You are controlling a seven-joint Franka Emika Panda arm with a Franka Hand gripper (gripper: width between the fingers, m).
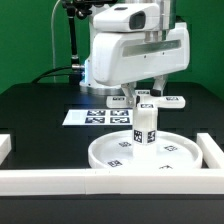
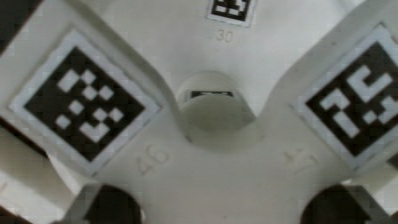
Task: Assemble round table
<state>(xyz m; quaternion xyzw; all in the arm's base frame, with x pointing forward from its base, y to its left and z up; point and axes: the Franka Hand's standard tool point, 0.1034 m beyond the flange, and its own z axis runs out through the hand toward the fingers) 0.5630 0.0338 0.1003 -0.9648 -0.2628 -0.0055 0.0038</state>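
Observation:
The large rimmed round disc [image 1: 165, 160] lies flat on the black table. The short cylindrical leg [image 1: 144, 127] stands upright at its middle. The cross-shaped foot piece [image 1: 146, 102] sits level right on top of the leg. My gripper [image 1: 146, 95] reaches down from above and is shut on it. In the wrist view the foot piece [image 2: 214, 60] fills the frame, with tagged arms. My dark fingertips [image 2: 107, 205] flank its centre, and my gripper [image 2: 231, 205] spans it. The leg shows there in part, between two arms.
The marker board [image 1: 98, 117] lies flat behind the disc toward the exterior view's left. Long white border bars run along the front [image 1: 60, 180], the exterior view's left [image 1: 5, 146] and right [image 1: 212, 150]. A dark stand with cables [image 1: 72, 50] rises at the back.

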